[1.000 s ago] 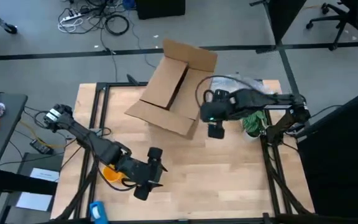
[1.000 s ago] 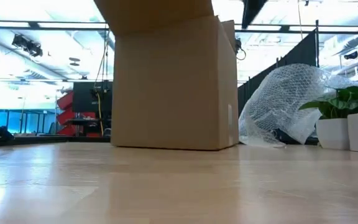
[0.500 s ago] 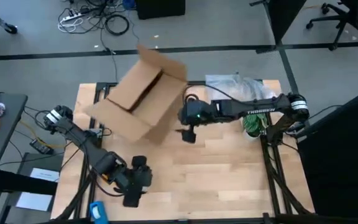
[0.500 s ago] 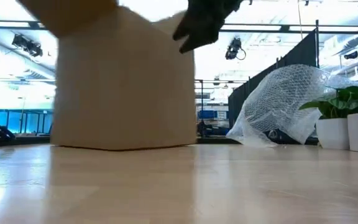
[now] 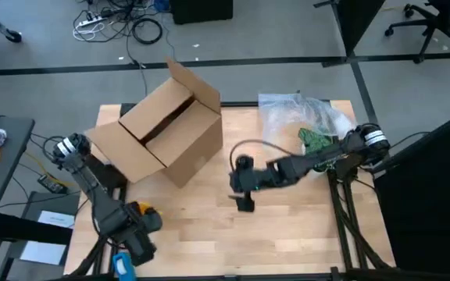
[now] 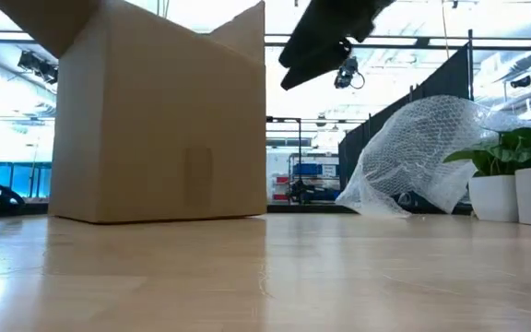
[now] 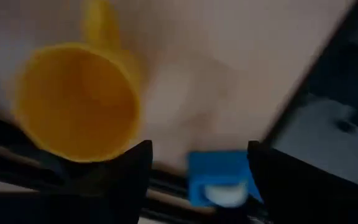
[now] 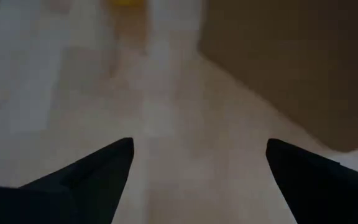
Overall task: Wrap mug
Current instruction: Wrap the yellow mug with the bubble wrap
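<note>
Clearly the left gripper (image 5: pixel 135 242) is nearer the mug (image 5: pixel 143 212).
Mug by table's (image 5: pixel 287 234) near-left edge, just beside spread left jaws; right gripper (image 5: pixel 244 199), jaws wide, mid-table.

No readable txt, labels, brands or nos. anywhere; cardboard box (image 5: pixel 166 133) faces are plain, nothing legible near it.

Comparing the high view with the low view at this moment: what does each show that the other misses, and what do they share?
Only the high view shows the mug at the table's front-left edge beside the left claw, and the right claw open above the middle of the table. Only the low view shows the white pots under the plant and the room behind. Both show the cardboard box, the bubble wrap, the green plant and the wooden tabletop.
</note>
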{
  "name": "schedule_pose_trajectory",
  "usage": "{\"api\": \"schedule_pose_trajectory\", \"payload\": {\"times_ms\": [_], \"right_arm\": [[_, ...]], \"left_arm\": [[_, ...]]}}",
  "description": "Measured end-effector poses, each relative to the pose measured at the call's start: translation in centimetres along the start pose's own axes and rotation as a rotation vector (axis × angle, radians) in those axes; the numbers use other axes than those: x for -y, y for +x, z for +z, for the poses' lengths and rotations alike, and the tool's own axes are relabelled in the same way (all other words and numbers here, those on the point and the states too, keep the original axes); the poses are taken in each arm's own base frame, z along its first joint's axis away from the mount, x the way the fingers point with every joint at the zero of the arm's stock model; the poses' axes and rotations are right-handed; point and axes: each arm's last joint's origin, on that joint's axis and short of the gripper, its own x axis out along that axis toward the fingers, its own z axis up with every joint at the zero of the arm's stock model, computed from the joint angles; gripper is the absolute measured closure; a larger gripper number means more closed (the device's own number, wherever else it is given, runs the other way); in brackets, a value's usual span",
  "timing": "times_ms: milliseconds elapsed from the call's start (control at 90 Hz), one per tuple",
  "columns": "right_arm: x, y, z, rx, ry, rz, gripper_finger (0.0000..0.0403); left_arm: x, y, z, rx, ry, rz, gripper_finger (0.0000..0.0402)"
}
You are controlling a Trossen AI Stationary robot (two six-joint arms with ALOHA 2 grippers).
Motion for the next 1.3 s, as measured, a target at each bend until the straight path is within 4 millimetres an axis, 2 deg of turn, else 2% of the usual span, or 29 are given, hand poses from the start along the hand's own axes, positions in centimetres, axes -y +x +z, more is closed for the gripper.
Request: {"api": "schedule_pose_trajectory", "payload": {"times_ms": [100,244,389,500,644,844,1000,1144,1222,1300], "right_arm": [[-1.7,0.2,-1.7,0.029,0.021,0.013,0.0057],[-3.7,0.2,-3.6,0.076,0.066,0.057,0.0057],[-5.4,0.0,-5.6,0.130,0.094,0.071,0.0057],[-6.6,-0.4,-7.0,0.186,0.095,0.087,0.0057],[-7.8,-1.0,-7.8,0.259,0.116,0.152,0.0057],[-8.6,-1.5,-8.5,0.272,0.141,0.155,0.0057],[-8.5,-1.5,-8.5,0.293,0.156,0.094,0.0057],[-8.1,-1.3,-8.3,0.299,0.163,0.065,0.0057],[-7.9,-1.2,-8.3,0.299,0.159,0.056,0.0057],[-7.8,-1.1,-8.3,0.294,0.159,0.050,0.0057]], "left_arm": [[-0.5,0.0,-0.5,0.050,0.021,0.078,0.0154],[-0.8,1.0,-0.5,0.052,0.032,0.100,0.0154],[-0.7,3.5,-0.4,0.024,0.083,0.046,0.0154],[-1.7,5.2,-0.2,0.021,0.088,0.105,0.0154],[-3.0,7.4,0.0,0.005,0.071,0.155,0.0154],[-2.7,9.9,1.9,0.078,0.085,0.008,0.0163],[-1.8,11.0,3.8,0.126,0.154,-0.024,0.0223],[-1.8,11.5,5.5,0.115,0.140,0.018,0.0323],[-1.4,11.1,6.9,0.183,0.163,0.029,0.0378],[-0.8,10.8,8.6,0.264,0.210,0.039,0.0389]]}}
